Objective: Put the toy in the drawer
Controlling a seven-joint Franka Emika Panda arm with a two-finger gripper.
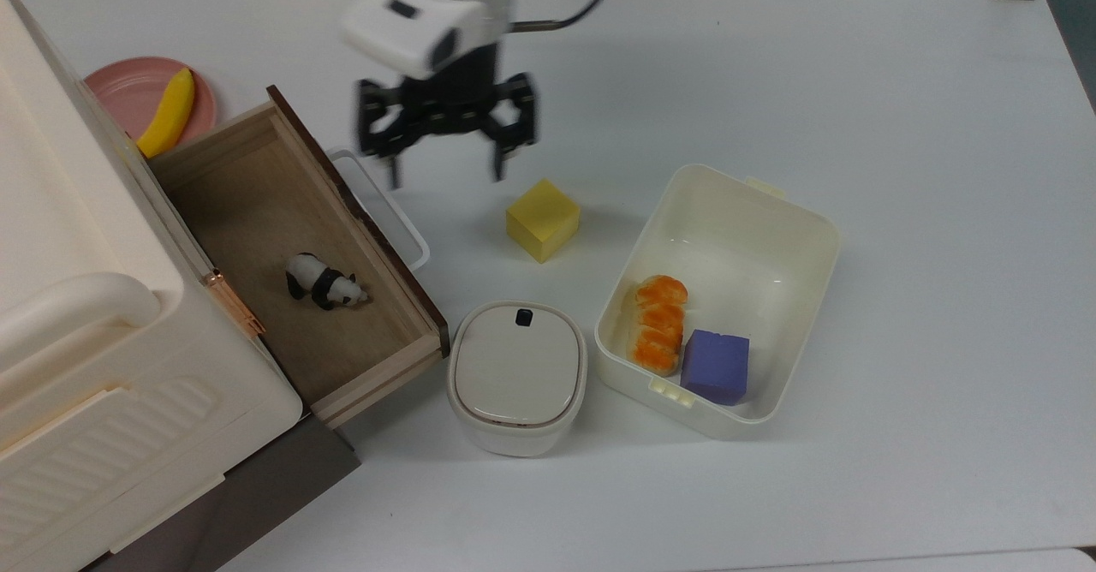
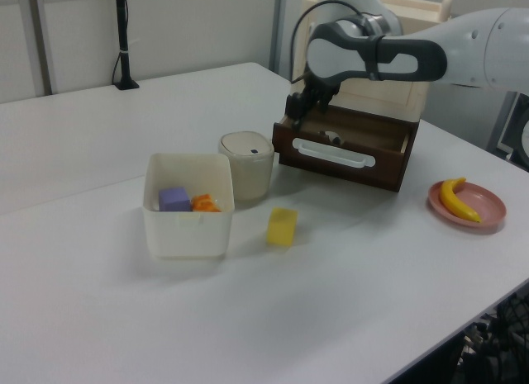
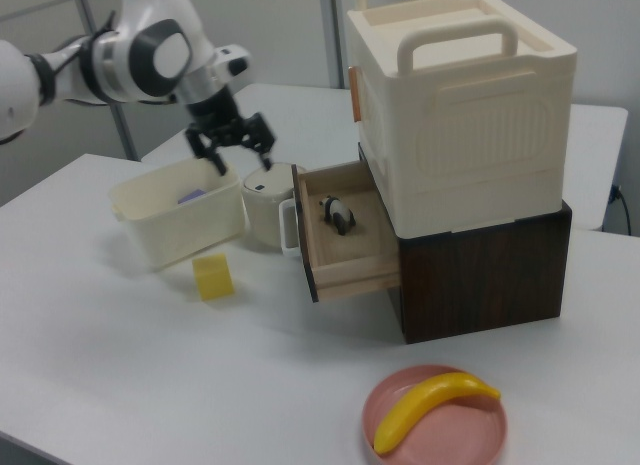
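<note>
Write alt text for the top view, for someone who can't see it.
A small panda toy stands inside an open wooden drawer, while the robot's open gripper hangs above the white table near a yellow cube. A cream tub holds a purple cube.

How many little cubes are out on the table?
2. The yellow cube sits on the bare table; the purple cube lies in the cream tub beside an orange toy.
</note>
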